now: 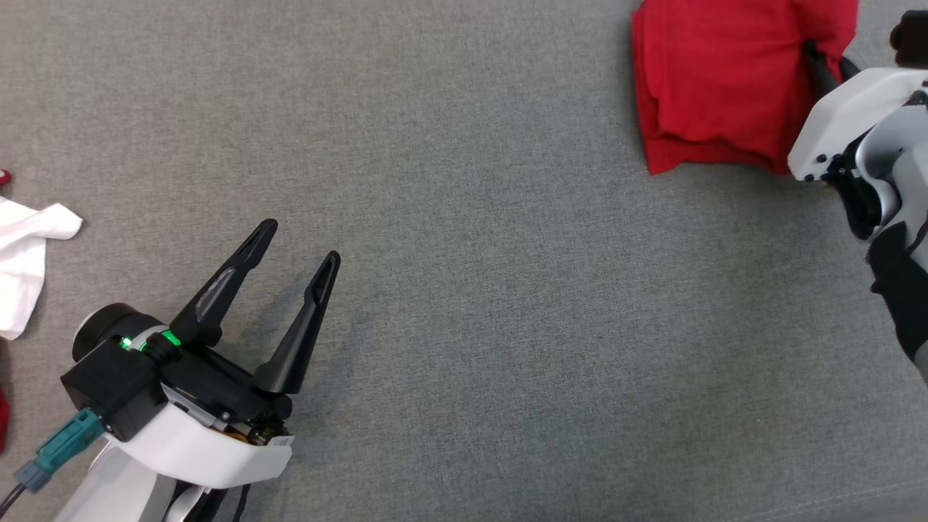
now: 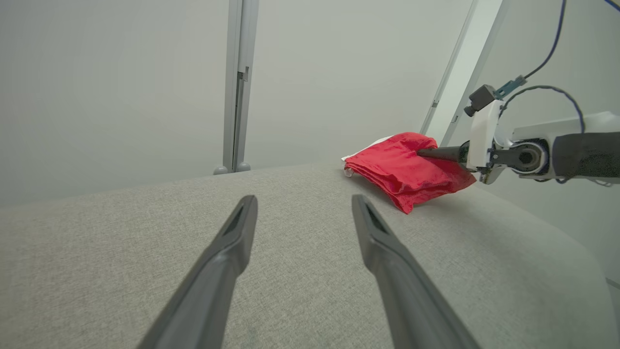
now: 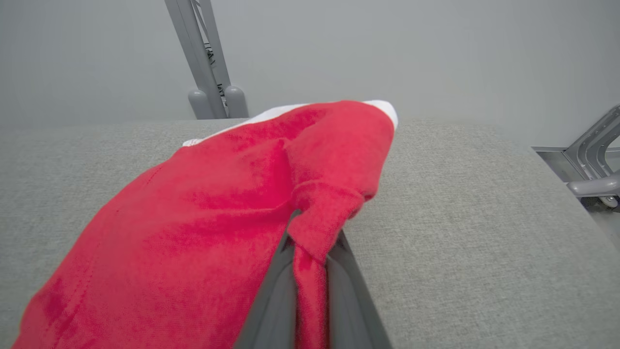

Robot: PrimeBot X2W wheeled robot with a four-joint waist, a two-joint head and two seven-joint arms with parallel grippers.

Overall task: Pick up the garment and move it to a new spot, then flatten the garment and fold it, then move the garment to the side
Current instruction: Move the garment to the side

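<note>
Your red garment [image 1: 714,80] lies folded in a thick stack at the far right of the grey padded surface [image 1: 471,217], well apart from the left gripper [image 1: 301,241]. The right gripper [image 1: 813,58] reaches into the garment's right edge, its fingers pinched narrow on a fold of the red cloth.

The right wrist view gives you that pinch up close. A twisted tuck of cloth runs down between the two dark fingers [image 3: 271,300], and the cloth bunches over their tips. A white strip [image 3: 385,107] also runs along the garment's far edge. You cannot tell whether it belongs to the garment or lies under it.

The left gripper is at the near left, fingers spread wide and empty. Its wrist view gives you the stack's layered edges from the side and an upright metal post [image 2: 237,87] behind the surface. The head view adds a crumpled white cloth [image 1: 25,261] at the left edge.
</note>
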